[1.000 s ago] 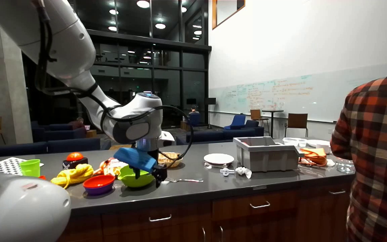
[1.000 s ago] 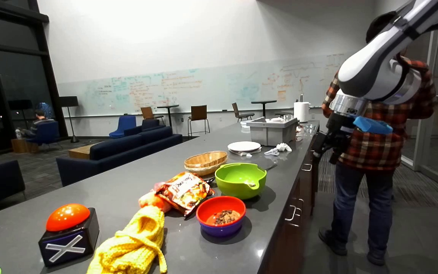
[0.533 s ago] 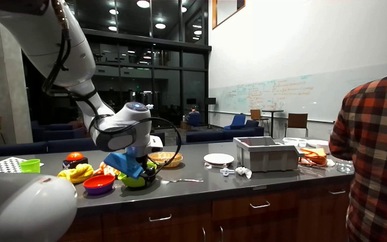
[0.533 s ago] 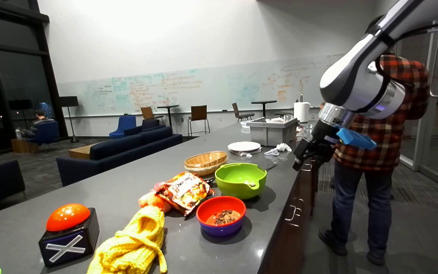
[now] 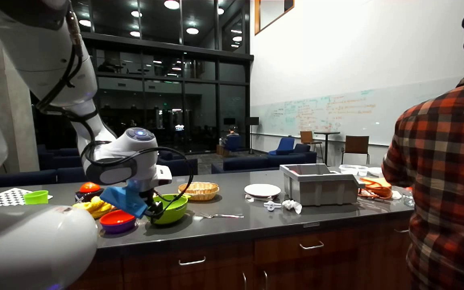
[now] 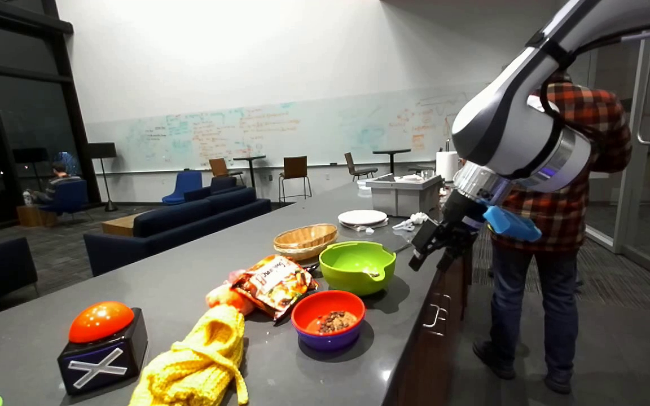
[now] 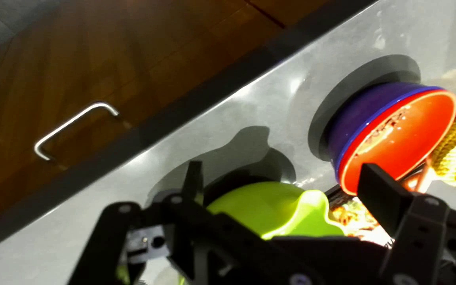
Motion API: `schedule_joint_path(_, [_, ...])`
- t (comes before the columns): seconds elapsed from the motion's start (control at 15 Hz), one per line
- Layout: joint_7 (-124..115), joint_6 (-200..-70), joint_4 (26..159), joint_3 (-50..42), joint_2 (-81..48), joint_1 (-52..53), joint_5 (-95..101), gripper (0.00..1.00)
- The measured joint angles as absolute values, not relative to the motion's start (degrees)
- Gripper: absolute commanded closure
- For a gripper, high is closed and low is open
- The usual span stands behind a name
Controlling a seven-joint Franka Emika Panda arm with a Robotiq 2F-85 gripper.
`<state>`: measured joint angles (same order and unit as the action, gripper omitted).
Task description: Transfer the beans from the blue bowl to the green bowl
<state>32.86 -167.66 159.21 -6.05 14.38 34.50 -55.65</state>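
Note:
The blue bowl (image 6: 329,340) is blue-purple outside and red-orange inside. It sits upright near the counter's front edge and also shows in an exterior view (image 5: 116,228) and the wrist view (image 7: 356,113). The beans (image 6: 337,321), small brown and dark pieces, lie in it. The lime-green bowl (image 6: 353,275) with a spout stands beside it, partly hidden by my gripper in the wrist view (image 7: 259,204). My gripper (image 7: 284,176) is open and empty. In an exterior view the gripper (image 6: 429,264) is apart from both bowls, on the green bowl's front-edge side.
A snack bag (image 6: 271,282) and yellow knitted bag (image 6: 195,361) lie by the bowls. A wicker basket (image 6: 305,239), white plate (image 6: 362,217), grey bin (image 6: 404,197) and fork (image 5: 224,216) are farther along. A person (image 6: 539,254) stands by the counter. Blue material (image 6: 511,223) hangs on my wrist.
My open gripper has come lower and moved along the counter's front toward the green and blue bowls. The bowls have not moved. The person has shifted slightly.

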Motion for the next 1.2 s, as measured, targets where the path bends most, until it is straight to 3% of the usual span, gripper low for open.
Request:
schedule_joint_path(0.67, [38.36,-171.84,158.78,-0.58,13.87,44.53,-66.04,0.00])
schedule_joint_path(1.2, [40.08,-170.94,158.78,-0.44,13.07,45.07,-66.02,0.00])
